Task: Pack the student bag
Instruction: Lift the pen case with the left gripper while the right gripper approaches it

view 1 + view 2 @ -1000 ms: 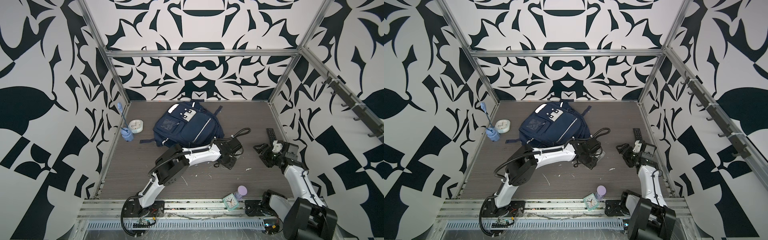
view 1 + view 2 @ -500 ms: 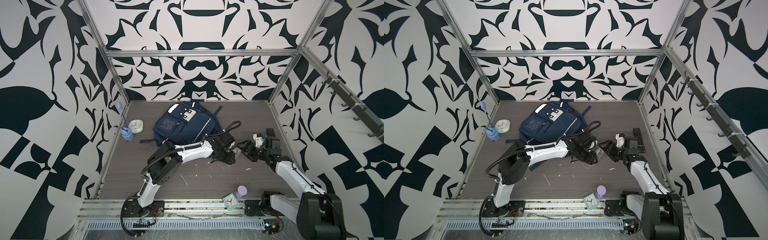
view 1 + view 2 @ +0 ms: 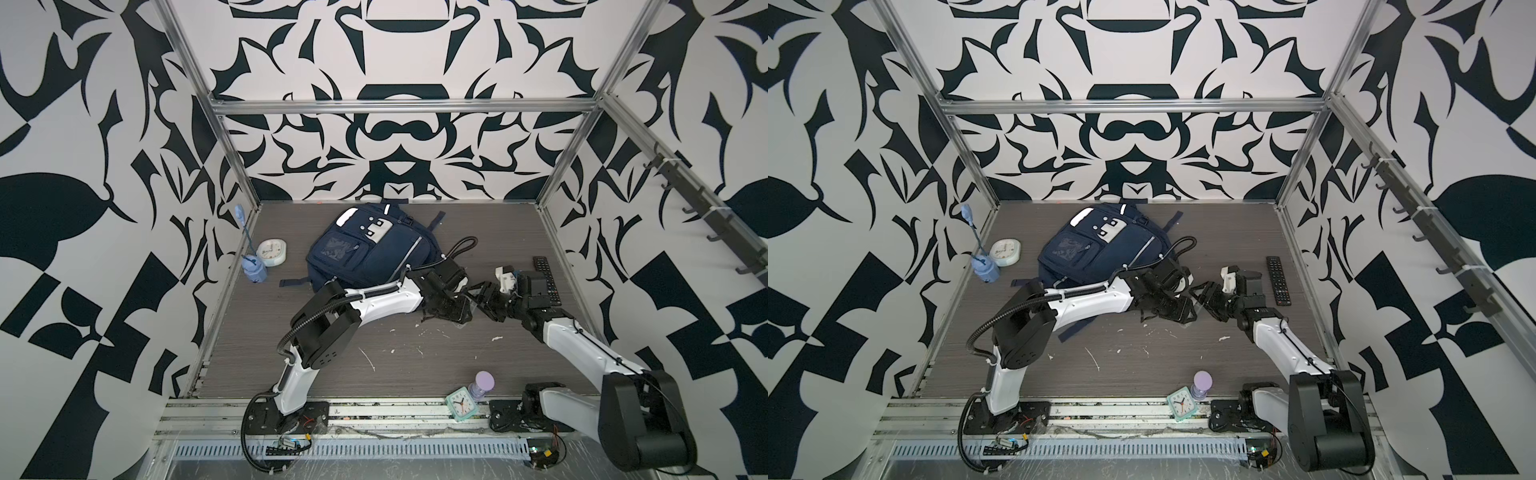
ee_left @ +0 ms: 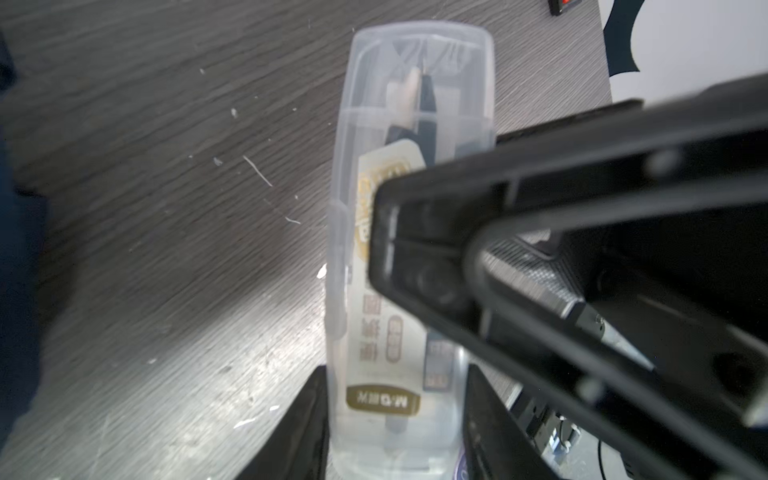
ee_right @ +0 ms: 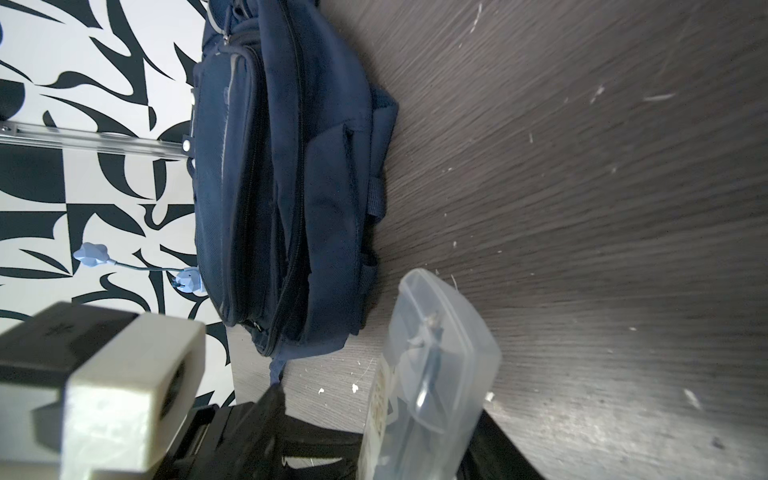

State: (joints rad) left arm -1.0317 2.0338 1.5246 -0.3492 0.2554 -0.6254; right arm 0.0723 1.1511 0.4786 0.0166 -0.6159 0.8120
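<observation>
The student bag, navy with a white-grey flap pocket, lies flat at the back of the floor; the right wrist view shows its side. Just right of it, my left gripper is shut on one end of a clear plastic case with a gold label and a dark tool inside. My right gripper meets it from the right, open around the case's other end. One right finger lies against the case, the other stands apart from it.
A black remote lies by the right wall. A round white clock and a blue pot with a flower on a stem stand at the left wall. A mint alarm clock and a purple-capped bottle sit at the front edge.
My right arm has swung in from the right wall to the held case, and its jaws have narrowed around it. The left gripper has shifted slightly back and left with the case.
</observation>
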